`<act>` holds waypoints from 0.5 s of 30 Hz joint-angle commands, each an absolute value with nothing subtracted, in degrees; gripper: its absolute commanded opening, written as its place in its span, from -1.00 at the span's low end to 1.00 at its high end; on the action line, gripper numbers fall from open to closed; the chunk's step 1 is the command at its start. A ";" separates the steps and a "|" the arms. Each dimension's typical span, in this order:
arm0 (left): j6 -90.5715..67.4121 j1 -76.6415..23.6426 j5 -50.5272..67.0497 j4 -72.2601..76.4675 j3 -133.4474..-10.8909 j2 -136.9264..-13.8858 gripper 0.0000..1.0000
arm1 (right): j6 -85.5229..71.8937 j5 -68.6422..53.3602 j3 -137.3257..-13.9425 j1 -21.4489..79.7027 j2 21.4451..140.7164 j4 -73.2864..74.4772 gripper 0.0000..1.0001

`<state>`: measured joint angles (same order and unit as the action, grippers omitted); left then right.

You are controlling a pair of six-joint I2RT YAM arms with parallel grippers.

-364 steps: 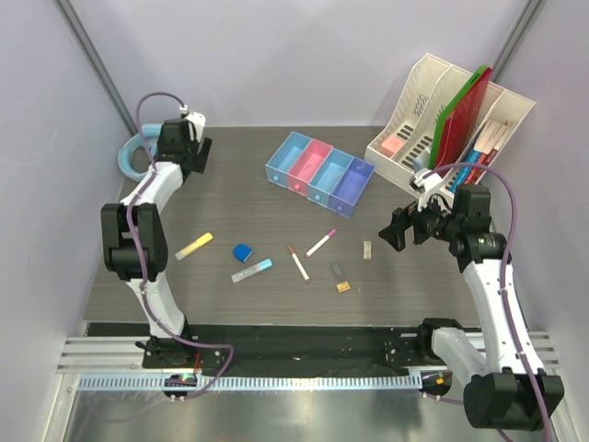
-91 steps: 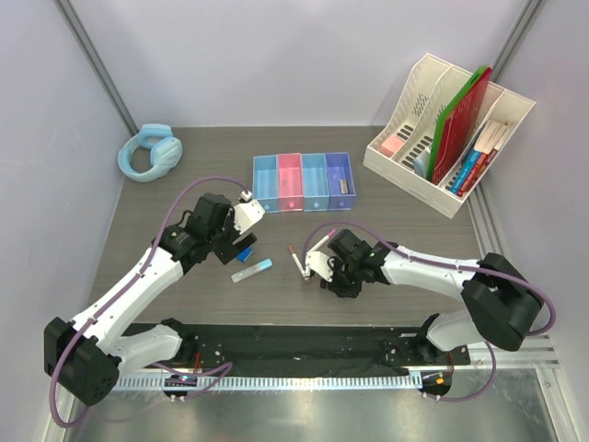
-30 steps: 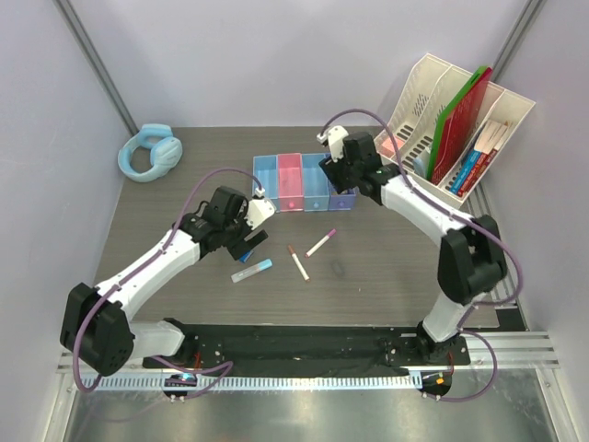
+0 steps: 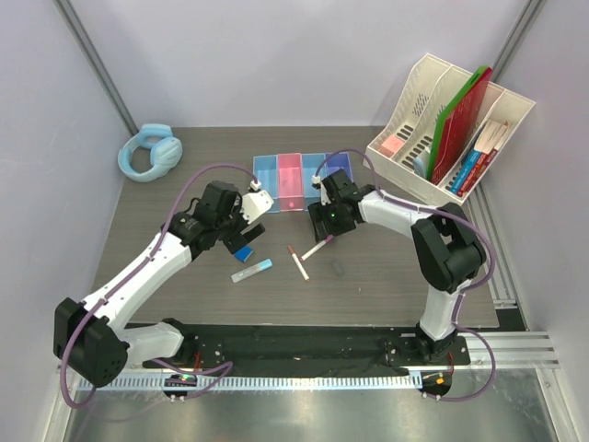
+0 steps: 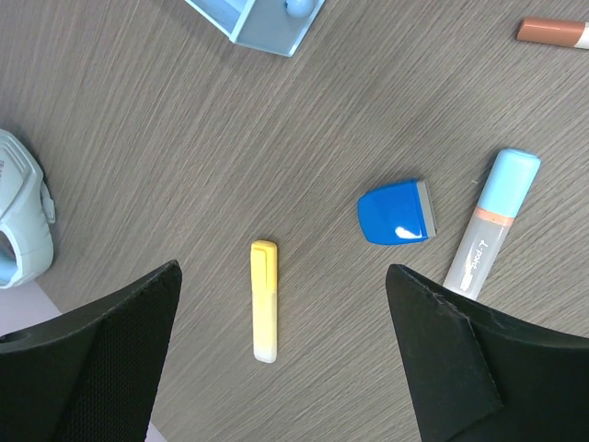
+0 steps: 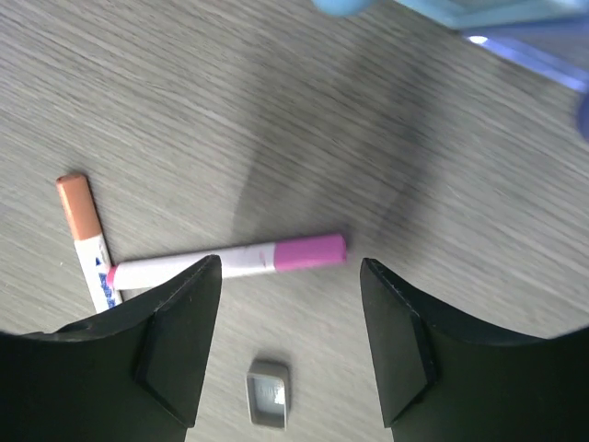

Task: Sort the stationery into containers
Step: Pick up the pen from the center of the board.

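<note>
Left gripper (image 5: 283, 272) spread wide above yellow marker (image 5: 264, 313); blue block (image 5: 396, 214) near — could get swept. Right gripper (image 6: 290, 264) parted above purple-capped pen (image 6: 230, 261) lying along closing line — may miss, shove it into red-capped pen (image 6: 85, 230).

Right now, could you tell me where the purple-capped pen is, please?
The purple-capped pen lies mid-frame in the top view, just beneath the right hand, its white end by the red-capped pen.

Four bins (image 4: 289, 184), six things loose.
Two pens (image 4: 297, 263) (image 4: 318, 245), one yellow marker (image 5: 264, 301), one blue tube (image 5: 489, 225), one blue block (image 5: 396, 213), one grey eraser (image 6: 270, 394); one headphone set (image 4: 147, 152), one organiser (image 4: 408, 106), two folders (image 4: 466, 110) (image 4: 444, 131).
</note>
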<state>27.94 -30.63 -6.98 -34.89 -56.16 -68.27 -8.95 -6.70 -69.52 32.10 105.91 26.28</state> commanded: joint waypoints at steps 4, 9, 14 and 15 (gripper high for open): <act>28.21 -30.67 -6.33 -34.54 -57.65 -68.38 0.83 | -6.68 -3.95 -71.54 32.43 97.38 30.76 0.34; 27.77 -30.67 -6.15 -34.89 -58.09 -68.38 0.83 | -6.59 -9.57 -70.75 33.22 97.73 31.20 0.33; 27.77 -30.67 -6.50 -35.59 -58.27 -67.85 0.83 | -6.94 -12.83 -71.02 34.54 99.31 31.29 0.32; 27.95 -30.67 -6.50 -35.68 -58.36 -67.68 0.83 | -6.86 -13.01 -71.10 34.80 99.58 31.29 0.32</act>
